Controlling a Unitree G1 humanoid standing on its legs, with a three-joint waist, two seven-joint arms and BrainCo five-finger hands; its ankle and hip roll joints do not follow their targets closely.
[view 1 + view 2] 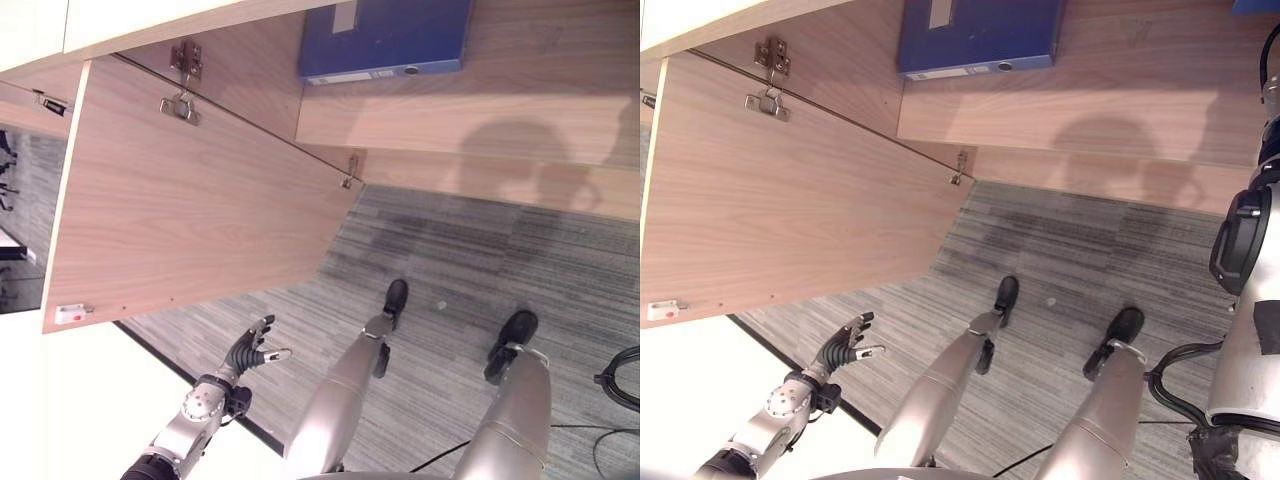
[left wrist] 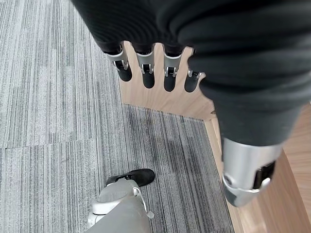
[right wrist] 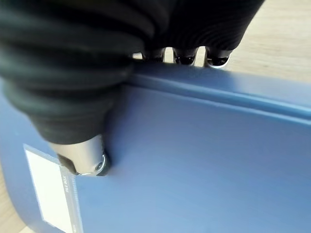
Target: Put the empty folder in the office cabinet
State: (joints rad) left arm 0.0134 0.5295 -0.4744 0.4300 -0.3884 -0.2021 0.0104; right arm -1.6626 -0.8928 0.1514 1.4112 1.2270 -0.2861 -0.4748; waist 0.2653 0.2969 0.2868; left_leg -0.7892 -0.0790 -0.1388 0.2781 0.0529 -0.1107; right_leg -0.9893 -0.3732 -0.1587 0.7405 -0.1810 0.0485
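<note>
In the right wrist view my right hand (image 3: 82,155) is shut on a blue folder (image 3: 204,155): the thumb presses its face beside a white label and the fingers (image 3: 216,59) hook over its far edge. A blue corner (image 1: 1252,5) shows at the picture's top right, above my raised right arm. Another blue folder (image 1: 385,40) lies on the wooden shelf (image 1: 480,110) of the cabinet. My left hand (image 1: 250,350) hangs low at the lower left, open and holding nothing, its fingers (image 2: 146,73) straight.
The cabinet's wooden door (image 1: 190,210) stands swung open on the left, with metal hinges (image 1: 182,105) on its inner face. Grey striped carpet (image 1: 450,260) lies below the cabinet. A white surface (image 1: 80,420) fills the lower left.
</note>
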